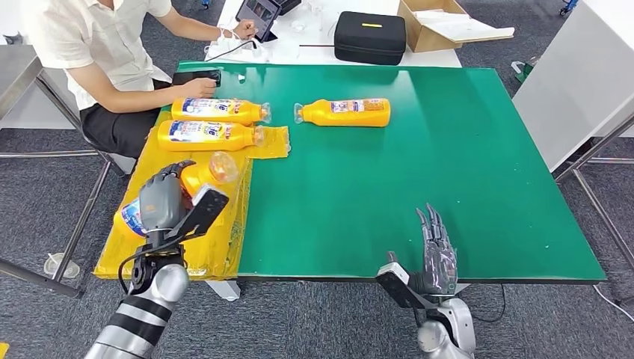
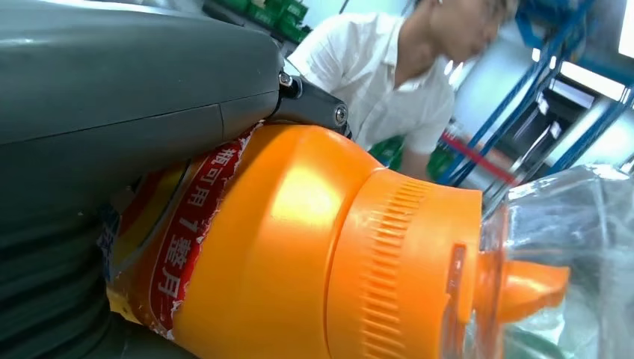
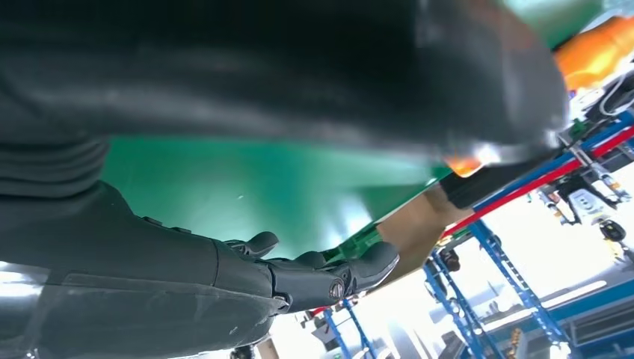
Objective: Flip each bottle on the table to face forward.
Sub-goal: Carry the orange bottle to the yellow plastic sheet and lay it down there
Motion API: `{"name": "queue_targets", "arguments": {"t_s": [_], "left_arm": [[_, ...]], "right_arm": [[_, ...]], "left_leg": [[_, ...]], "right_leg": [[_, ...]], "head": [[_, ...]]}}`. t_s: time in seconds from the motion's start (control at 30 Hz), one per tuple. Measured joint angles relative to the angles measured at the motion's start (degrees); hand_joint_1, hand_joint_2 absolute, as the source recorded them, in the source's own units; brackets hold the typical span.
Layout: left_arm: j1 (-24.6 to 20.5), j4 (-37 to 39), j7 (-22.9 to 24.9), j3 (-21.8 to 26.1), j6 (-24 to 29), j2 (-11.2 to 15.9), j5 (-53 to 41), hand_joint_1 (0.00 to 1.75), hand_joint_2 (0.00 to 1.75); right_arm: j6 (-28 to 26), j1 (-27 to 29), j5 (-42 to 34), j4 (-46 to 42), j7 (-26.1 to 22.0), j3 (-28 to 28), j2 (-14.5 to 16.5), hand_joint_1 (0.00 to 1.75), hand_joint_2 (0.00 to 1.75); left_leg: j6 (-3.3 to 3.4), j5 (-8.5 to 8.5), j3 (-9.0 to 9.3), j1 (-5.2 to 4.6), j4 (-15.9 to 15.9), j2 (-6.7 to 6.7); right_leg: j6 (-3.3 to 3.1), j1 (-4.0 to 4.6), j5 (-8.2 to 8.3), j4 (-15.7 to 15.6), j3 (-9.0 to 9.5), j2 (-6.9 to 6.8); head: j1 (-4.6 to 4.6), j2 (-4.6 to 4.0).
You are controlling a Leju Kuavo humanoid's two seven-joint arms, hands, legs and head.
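Left hand [image 1: 166, 196] is wrapped around an orange bottle [image 1: 196, 179] over the yellow sheet [image 1: 217, 247] at the bench's [image 1: 419, 194] left edge, near the front-left corner. The bottle sits tilted in the grasp, clear cap end pointing up and toward the far side, blue-labelled base low by the left edge. From the left wrist, the thick grey thumb [image 2: 134, 67] presses over the bottle's [image 2: 299, 247] red-and-yellow label, with the ribbed orange collar and clear cap beyond it.

Right hand [image 1: 436, 250] hovers at the front edge of the bench, right of the middle, fingers straight and spread, holding nothing. The right wrist view shows its dark fingers [image 3: 314, 273] extended above the green surface [image 3: 247, 187].

Three more bottles lie on their sides toward the far side. Two sit together near the far-left corner, one behind the other: the farther one [image 1: 220, 110] and the nearer one [image 1: 209, 134], both with caps pointing right, the nearer one's cap end resting on the yellow sheet. The third bottle [image 1: 344, 112] lies apart from them, near the middle of the far edge, cap pointing left.

A person in a white shirt [image 1: 97, 45] sits at the far-left corner, one hand [image 1: 200, 87] resting on the bench just behind the farther bottle.
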Motion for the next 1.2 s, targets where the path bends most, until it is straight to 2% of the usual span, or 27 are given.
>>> {"name": "queue_targets", "arguments": {"t_s": [0.1, 0.2, 0.4, 0.43, 0.53, 0.57, 0.9, 1.1, 1.2], "left_arm": [[-3.29, 5.64, 1.55, -1.14, -8.31, 0.46, -3.37, 1.75, 1.75], [-6.81, 12.79, -0.09, -1.93, -16.15, 0.50, -1.85, 1.75, 1.75], [-12.60, 22.36, -2.41, -2.28, -22.74, 0.61, 1.19, 1.75, 1.75], [-13.30, 23.39, -2.59, -2.33, -23.52, 0.68, 1.24, 1.69, 1.75], [-14.94, 26.03, -2.61, -2.65, -24.96, 0.95, 1.09, 0.38, 1.75], [-15.23, 26.67, -2.36, -2.77, -25.00, 1.02, 1.02, 0.00, 1.75], [-15.95, 29.60, -0.89, -3.08, -27.23, 1.37, 2.37, 0.00, 1.75], [-16.63, 29.11, -4.44, -3.06, -33.17, 2.07, 8.15, 0.00, 1.75], [-15.90, 27.22, -6.14, -3.08, -32.46, 2.49, 11.04, 0.00, 1.75]], "right_arm": [[1.95, -0.49, 0.10, 0.17, -0.61, -0.35, 0.18, 0.00, 0.00], [3.57, -1.73, -1.23, 1.59, -2.55, -0.40, 0.77, 0.00, 0.00], [3.91, -3.80, -4.49, 6.33, -5.74, -0.40, 2.06, 0.00, 0.00], [4.06, -4.05, -4.95, 6.96, -6.02, -0.40, 2.20, 0.00, 0.00], [5.12, -4.55, -6.10, 8.61, -6.55, -0.37, 2.45, 0.00, 0.00], [5.47, -4.62, -6.32, 8.99, -6.64, -0.34, 2.51, 0.00, 0.00], [6.06, -4.67, -6.64, 10.58, -6.83, 0.08, 2.72, 0.00, 0.00], [5.78, -4.69, -6.64, 11.05, -7.14, 0.08, 2.64, 0.00, 0.00], [5.67, -4.67, -6.66, 11.18, -7.28, 0.06, 2.43, 0.00, 0.00]], "left_leg": [[0.00, 0.01, -0.02, 0.00, 0.00, -0.04], [0.00, 0.01, -0.01, 0.00, 0.00, 0.03], [-0.01, 0.01, 0.01, 0.01, -0.01, 0.02], [-0.01, 0.01, 0.02, 0.01, -0.01, 0.02], [-0.01, 0.01, 0.07, 0.01, -0.02, 0.02], [-0.01, 0.01, 0.09, 0.01, -0.02, 0.03], [-0.01, 0.03, 0.04, 0.00, -0.01, -0.02], [-0.01, 0.02, 0.04, 0.00, -0.01, -0.03], [-0.01, 0.02, 0.04, 0.00, -0.01, -0.02]], "right_leg": [[0.00, 0.00, 0.00, 0.00, 0.01, 0.00], [-0.02, 0.01, 0.03, 0.01, -0.01, 0.02], [-0.05, 0.01, 0.03, 0.02, 0.03, 0.01], [-0.05, 0.01, 0.03, 0.02, 0.04, 0.01], [-0.06, 0.01, 0.03, 0.02, 0.08, 0.01], [-0.06, 0.01, 0.03, 0.02, 0.09, 0.01], [-0.05, 0.00, 0.02, 0.02, 0.07, 0.01], [-0.02, 0.00, 0.00, 0.02, 0.08, 0.01], [-0.02, 0.01, 0.00, 0.02, 0.07, 0.01]], "head": [[0.02, 0.00], [0.01, 0.00], [0.00, 0.00], [0.00, 0.00], [0.00, 0.01], [0.00, 0.01], [0.01, 0.00], [0.00, 0.00], [0.01, 0.00]]}}
